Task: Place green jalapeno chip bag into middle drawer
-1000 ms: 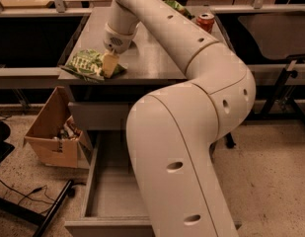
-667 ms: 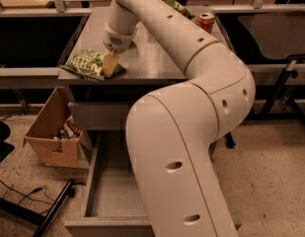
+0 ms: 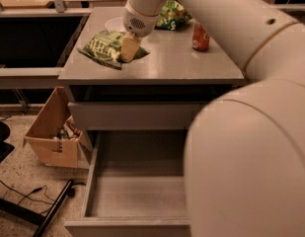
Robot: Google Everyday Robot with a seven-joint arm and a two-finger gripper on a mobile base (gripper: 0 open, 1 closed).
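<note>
The green jalapeno chip bag point(image 3: 103, 45) is light green with pale print, at the left of the grey cabinet top point(image 3: 191, 65). My gripper point(image 3: 128, 48) comes down from the white arm and is shut on the bag's right edge, holding it low over the top. The middle drawer point(image 3: 137, 196) is pulled open below, a grey tray with a bare floor; my arm hides its right part.
A darker green bag point(image 3: 172, 15), a red can point(image 3: 200, 36) and a white bowl point(image 3: 114, 23) stand at the back of the top. A closed drawer front point(image 3: 137, 115) is above the open drawer. A cardboard box point(image 3: 53, 135) sits on the floor at left.
My gripper and the chip bag have moved together away from the front left corner of the top, up and to the right.
</note>
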